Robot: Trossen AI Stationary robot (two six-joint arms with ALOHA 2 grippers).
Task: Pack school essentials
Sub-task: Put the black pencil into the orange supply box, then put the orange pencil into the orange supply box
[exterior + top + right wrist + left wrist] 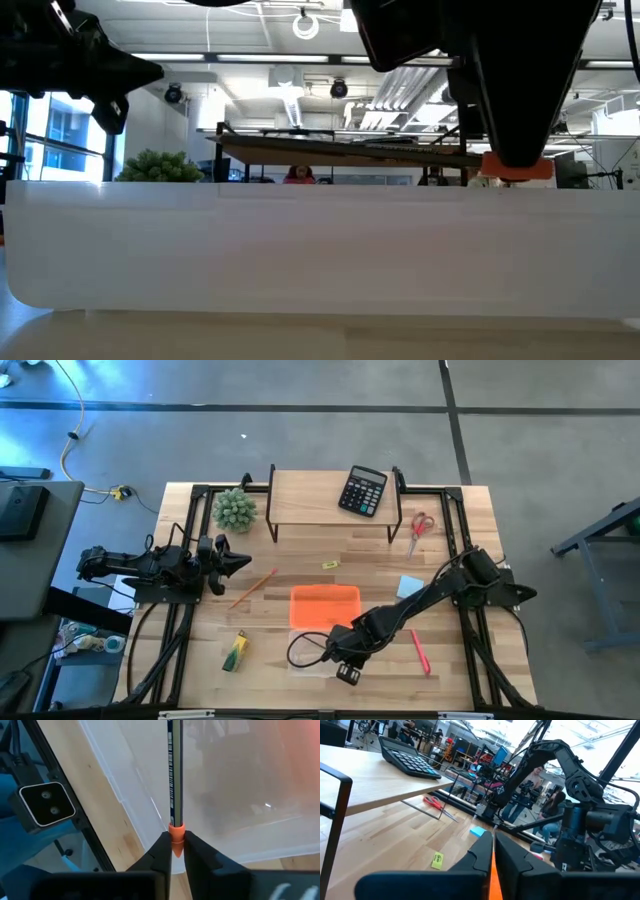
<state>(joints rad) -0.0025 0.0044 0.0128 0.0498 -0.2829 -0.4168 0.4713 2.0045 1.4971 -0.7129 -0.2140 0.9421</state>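
- my right gripper (173,851) is clamped on a pencil (174,780) by its orange eraser end, over the clear box (240,795) at the table's near edge.
- pencil shaft runs straight out from my fingertips above the box floor.
- my left gripper (240,561) waits closed, empty, beside the spiky plant (234,509).

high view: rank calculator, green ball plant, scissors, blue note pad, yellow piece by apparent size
1. black calculator and spiky green ball plant: look about alike, so no ranking between them
2. red-handled scissors: long but thin
3. light-blue note pad, partly hidden under the right arm
4. tiny yellow piece
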